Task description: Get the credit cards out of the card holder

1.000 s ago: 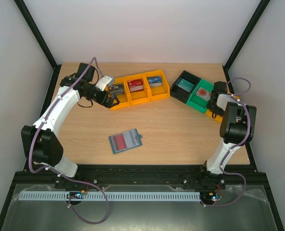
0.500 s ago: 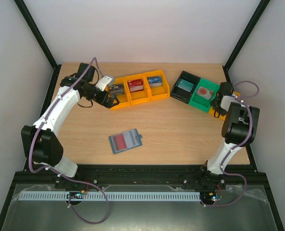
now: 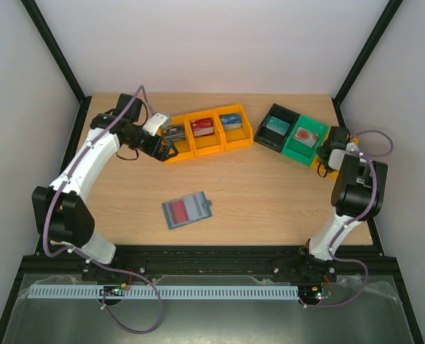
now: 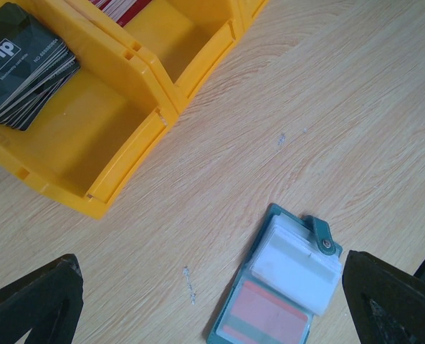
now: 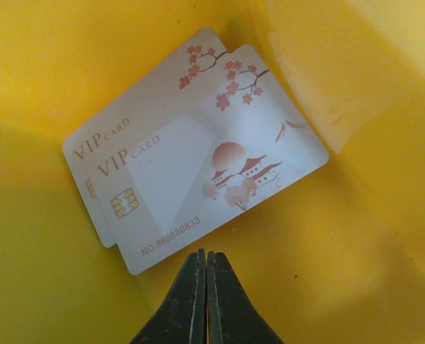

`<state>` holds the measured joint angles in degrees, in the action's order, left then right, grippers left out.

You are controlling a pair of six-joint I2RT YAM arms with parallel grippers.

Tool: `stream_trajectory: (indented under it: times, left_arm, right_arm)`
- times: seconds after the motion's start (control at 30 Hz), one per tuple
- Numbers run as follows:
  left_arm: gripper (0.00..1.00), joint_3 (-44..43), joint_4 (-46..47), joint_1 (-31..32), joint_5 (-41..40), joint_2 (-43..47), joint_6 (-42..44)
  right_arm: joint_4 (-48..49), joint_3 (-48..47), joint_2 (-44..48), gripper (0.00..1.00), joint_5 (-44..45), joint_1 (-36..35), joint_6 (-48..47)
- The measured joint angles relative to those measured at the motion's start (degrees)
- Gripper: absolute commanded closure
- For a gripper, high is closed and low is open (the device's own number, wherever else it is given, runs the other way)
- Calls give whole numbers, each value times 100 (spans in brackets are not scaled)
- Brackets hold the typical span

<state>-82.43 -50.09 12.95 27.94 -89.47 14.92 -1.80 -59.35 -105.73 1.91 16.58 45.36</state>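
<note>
One red card (image 4: 266, 315), seemingly, sits sleeved in the open card holder (image 3: 187, 210) on the tabletop (image 3: 269, 208), untouched. Farther back, left jaws spread beside the yellow bins (image 4: 119, 183). Right jaws, pressed together, empty, have shifted slightly within the end yellow bin (image 5: 355, 272) above two pale cards (image 5: 198, 165); extraction unfinished.

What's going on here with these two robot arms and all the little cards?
Two robot arms are emptying a card holder, which lies open mid-table with a red card in its sleeve. Neither arm touches it right now. The left pincer hovers open by the yellow bins. The right pincer is shut, holding nothing, over two pale cards lying in a separate yellow bin at the far right.
</note>
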Motion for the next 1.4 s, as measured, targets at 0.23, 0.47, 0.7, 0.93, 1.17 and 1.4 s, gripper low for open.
stream_trajectory:
  times: [0.23,0.47,0.7,0.93,1.17,1.4]
  left_arm:
    - [0,0,0,0,-22,-2,0]
    - [1,2,2,0,-26,-9,2]
    - [1,516,234,0,376,-9,-166]
    - [1,1401,782,-11,800,2,-973]
    - [1,2260,1530,-413,1038,614,-1856]
    - [1,3834,2605,-940,1272,1534,-2973]
  right_arm:
    - [105,-87,-22,98,-76,105,264]
    - [212,-92,68,98,-116,142,225]
    - [116,48,1375,91,-282,37,-249]
    - [-323,46,2865,63,-52,-1720,-824]
    - [-1410,-179,2354,26,-155,-4474,-1078]
    - [-2138,-763,966,1,-243,-6754,-1032]
